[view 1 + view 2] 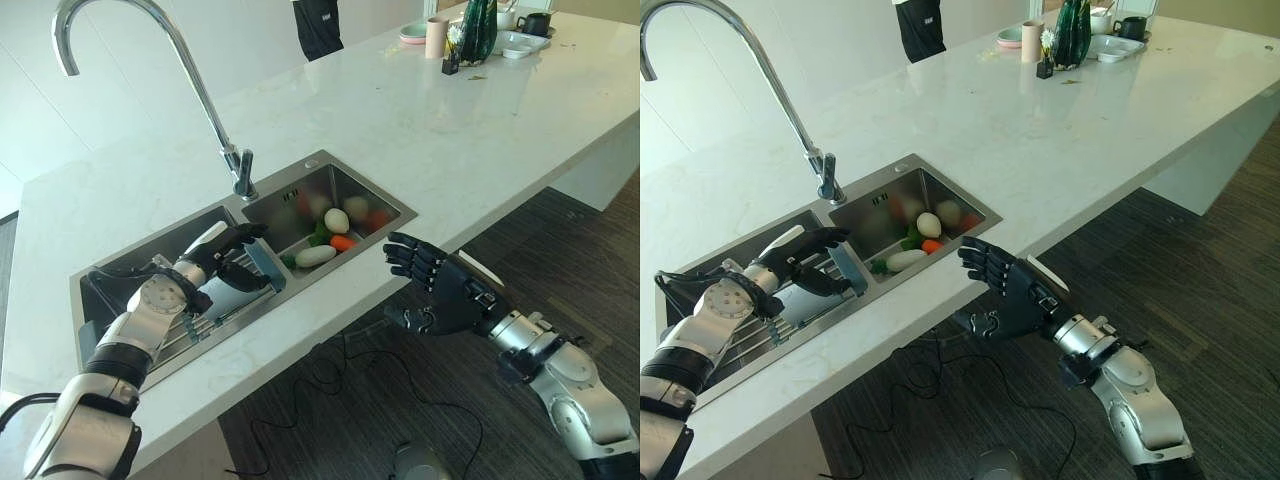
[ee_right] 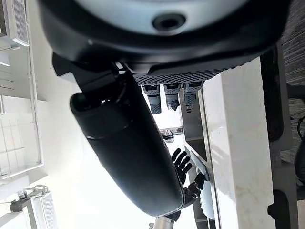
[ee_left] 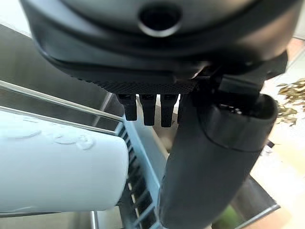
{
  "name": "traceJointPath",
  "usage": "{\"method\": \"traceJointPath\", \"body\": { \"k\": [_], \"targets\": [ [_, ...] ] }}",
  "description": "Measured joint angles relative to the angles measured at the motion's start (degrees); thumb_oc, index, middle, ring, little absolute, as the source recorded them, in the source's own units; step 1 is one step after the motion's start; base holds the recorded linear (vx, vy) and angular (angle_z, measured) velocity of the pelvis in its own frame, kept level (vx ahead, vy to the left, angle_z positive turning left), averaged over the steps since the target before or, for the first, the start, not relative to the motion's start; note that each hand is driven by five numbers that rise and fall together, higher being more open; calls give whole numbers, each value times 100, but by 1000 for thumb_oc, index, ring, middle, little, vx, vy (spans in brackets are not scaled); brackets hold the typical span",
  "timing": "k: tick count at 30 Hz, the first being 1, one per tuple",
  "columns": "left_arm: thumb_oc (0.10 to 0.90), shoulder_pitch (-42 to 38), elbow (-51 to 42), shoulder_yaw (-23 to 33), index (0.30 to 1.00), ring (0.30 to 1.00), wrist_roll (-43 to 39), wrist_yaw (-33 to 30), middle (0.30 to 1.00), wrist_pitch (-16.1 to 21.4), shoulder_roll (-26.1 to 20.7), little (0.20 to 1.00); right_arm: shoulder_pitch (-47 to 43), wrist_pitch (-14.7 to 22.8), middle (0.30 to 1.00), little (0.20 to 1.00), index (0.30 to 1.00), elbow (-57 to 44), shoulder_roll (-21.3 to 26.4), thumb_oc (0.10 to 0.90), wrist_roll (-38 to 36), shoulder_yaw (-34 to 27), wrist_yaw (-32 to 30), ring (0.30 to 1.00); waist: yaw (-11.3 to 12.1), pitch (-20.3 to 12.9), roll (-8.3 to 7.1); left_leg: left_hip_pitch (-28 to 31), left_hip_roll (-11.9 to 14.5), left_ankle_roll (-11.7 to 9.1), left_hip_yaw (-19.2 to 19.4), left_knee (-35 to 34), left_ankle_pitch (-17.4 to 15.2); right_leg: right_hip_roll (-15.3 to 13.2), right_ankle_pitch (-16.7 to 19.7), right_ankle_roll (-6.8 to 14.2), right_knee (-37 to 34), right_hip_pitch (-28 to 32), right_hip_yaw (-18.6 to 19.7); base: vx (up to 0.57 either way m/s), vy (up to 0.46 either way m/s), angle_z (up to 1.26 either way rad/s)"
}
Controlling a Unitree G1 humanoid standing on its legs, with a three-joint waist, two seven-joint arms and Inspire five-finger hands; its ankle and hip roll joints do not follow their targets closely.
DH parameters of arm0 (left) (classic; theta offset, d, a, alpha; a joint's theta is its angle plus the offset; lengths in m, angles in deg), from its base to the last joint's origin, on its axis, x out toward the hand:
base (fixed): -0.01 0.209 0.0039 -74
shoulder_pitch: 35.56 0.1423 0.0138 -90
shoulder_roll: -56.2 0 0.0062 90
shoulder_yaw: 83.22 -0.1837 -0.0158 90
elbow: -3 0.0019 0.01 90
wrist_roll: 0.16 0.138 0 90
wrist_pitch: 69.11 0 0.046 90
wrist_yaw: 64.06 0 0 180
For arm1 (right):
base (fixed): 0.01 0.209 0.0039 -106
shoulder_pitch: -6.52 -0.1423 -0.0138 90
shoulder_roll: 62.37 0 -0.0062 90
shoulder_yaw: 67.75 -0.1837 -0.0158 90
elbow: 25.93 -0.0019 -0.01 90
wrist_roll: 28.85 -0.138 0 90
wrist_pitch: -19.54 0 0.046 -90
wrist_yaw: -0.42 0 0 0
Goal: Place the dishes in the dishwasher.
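Note:
My left hand point(image 1: 213, 262) is over the left basin of the steel sink point(image 1: 296, 283), open, with its fingers straight above a wire dish rack point(image 1: 264, 266) with a blue-grey end. A pale white-blue dish point(image 3: 57, 167) lies in the rack right beside that hand. I cannot tell whether the hand touches it. In front of the counter edge my right hand point(image 1: 448, 293) hangs over the floor, open and holding nothing.
The right basin holds vegetables point(image 1: 335, 232): white, orange and green ones. A tall curved tap point(image 1: 225, 148) stands behind the sink. At the far end of the white counter point(image 1: 430, 130) stand a pink cup point(image 1: 436, 38), plates, a green vase point(image 1: 478, 30) and a black mug point(image 1: 535, 23).

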Motion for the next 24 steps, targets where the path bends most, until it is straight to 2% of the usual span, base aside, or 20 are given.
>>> {"method": "traceJointPath", "body": {
  "k": [6, 19, 24],
  "targets": [
    [800, 57, -15, 111, 900, 900, -2, 4, 900, 4, -22, 900, 2, -8, 900, 900, 900, 0, 67, 800, 0, -94, 25, 900, 45, 71, -16, 33, -3, -11, 14, -34, 10, 5, 1, -1, -3, 11, 7, -7, 5, -1],
    [800, 545, -766, 492, 900, 900, 51, 12, 900, 4, -78, 900, -7, -109, 900, 900, 900, -5, 67, 800, 7, -204, -11, 900, 465, 191, -128, 24, 1, -18, -139, -33, 17, -12, 5, -7, -74, 135, -148, -16, 6, 6],
    [800, 696, -943, 640, 900, 900, 55, 30, 900, -5, -202, 900, -7, -113, 900, 900, 900, -5, 65, 800, 8, -204, -29, 900, 530, 211, -162, 23, 1, -19, -205, -32, 18, -17, 5, -6, -101, 195, -220, -17, 3, 6]
  ]
}}
